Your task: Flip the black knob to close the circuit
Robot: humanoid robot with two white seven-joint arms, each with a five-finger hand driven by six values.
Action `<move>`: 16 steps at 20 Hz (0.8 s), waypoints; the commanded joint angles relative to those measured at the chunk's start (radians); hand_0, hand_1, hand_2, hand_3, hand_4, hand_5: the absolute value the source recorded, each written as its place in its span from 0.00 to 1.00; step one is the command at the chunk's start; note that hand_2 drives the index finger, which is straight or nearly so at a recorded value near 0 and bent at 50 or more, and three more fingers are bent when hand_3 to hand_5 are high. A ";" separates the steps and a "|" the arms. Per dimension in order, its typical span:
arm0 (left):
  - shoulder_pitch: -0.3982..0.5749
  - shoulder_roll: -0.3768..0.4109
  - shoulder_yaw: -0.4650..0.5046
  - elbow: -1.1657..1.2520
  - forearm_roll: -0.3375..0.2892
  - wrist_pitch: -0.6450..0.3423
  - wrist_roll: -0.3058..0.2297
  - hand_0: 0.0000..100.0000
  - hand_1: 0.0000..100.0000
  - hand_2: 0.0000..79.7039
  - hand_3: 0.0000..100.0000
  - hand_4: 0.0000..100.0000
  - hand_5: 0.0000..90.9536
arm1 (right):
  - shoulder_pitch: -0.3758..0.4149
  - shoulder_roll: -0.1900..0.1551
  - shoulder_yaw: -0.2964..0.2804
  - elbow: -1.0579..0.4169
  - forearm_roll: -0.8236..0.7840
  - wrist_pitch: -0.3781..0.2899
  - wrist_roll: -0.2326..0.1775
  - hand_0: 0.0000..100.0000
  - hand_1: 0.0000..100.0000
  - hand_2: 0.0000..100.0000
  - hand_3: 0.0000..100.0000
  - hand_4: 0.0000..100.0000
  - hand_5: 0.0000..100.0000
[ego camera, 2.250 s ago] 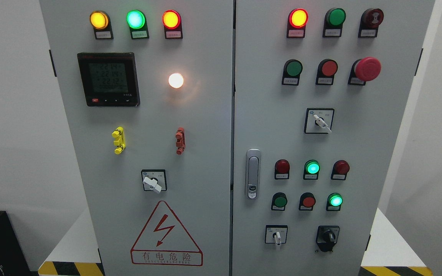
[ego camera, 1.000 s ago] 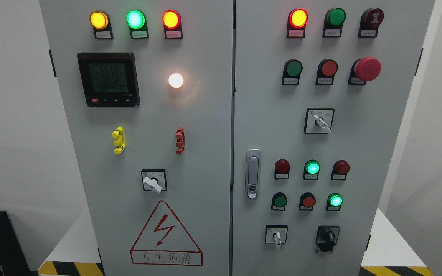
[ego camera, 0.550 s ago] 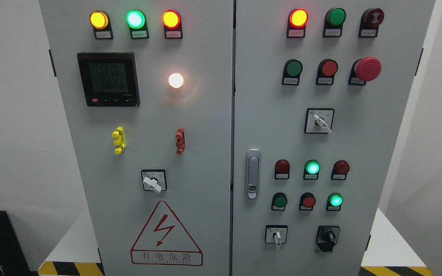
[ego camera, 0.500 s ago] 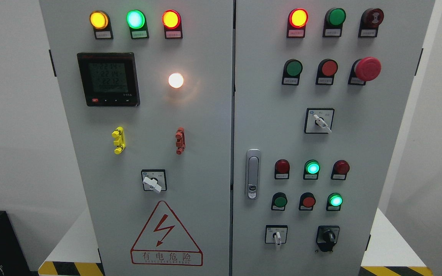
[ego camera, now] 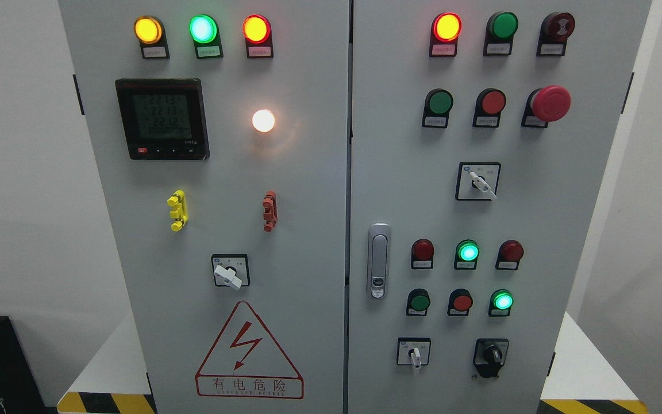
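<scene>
One black knob (ego camera: pixel 491 355) low on the right door (ego camera: pixel 538 230); three white selector switches (ego camera: pixel 228 276); neither hand visible, finger state unknown.

carrier: grey cabinet (ego camera: pixel 308 190) | mounted low right: black knob (ego camera: pixel 490 356) | stands on: white platform (ego camera: pixel 581 368)

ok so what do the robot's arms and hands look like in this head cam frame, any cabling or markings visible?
Cannot tell: neither arm nor hand is in this head view, so no colours, cables or markings show. The frame holds a black box at the lower left and the grey cabinet, with the black knob at its lower right untouched and nothing near it.
</scene>
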 commanded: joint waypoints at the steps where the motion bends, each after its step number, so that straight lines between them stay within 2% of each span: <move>1: 0.000 0.000 -0.021 0.021 -0.021 -0.001 0.001 0.00 0.00 0.00 0.00 0.00 0.00 | 0.000 -0.006 0.010 -0.181 0.144 -0.054 -0.040 0.00 0.18 0.31 0.52 0.40 0.23; 4: 0.000 0.000 -0.021 0.021 -0.021 0.001 0.001 0.00 0.00 0.00 0.00 0.00 0.00 | -0.004 0.000 0.003 -0.248 0.225 -0.051 -0.071 0.00 0.18 0.40 0.60 0.47 0.32; 6: 0.000 0.000 -0.020 0.021 -0.021 -0.001 0.001 0.00 0.00 0.00 0.00 0.00 0.00 | -0.007 0.006 -0.024 -0.290 0.314 -0.048 -0.096 0.00 0.18 0.45 0.64 0.50 0.37; 10: 0.000 0.000 -0.021 0.021 -0.021 -0.001 0.001 0.00 0.00 0.00 0.00 0.00 0.00 | -0.026 0.026 -0.052 -0.357 0.490 -0.047 -0.178 0.01 0.21 0.63 0.78 0.62 0.57; 13: 0.000 0.000 -0.021 0.021 -0.021 -0.001 0.001 0.00 0.00 0.00 0.00 0.00 0.00 | -0.032 0.029 -0.073 -0.411 0.579 -0.042 -0.182 0.03 0.22 0.71 0.86 0.67 0.66; 16: 0.000 0.000 -0.021 0.021 -0.021 0.001 0.001 0.00 0.00 0.00 0.00 0.00 0.00 | -0.041 0.035 -0.113 -0.461 0.711 -0.030 -0.180 0.01 0.22 0.75 0.89 0.70 0.70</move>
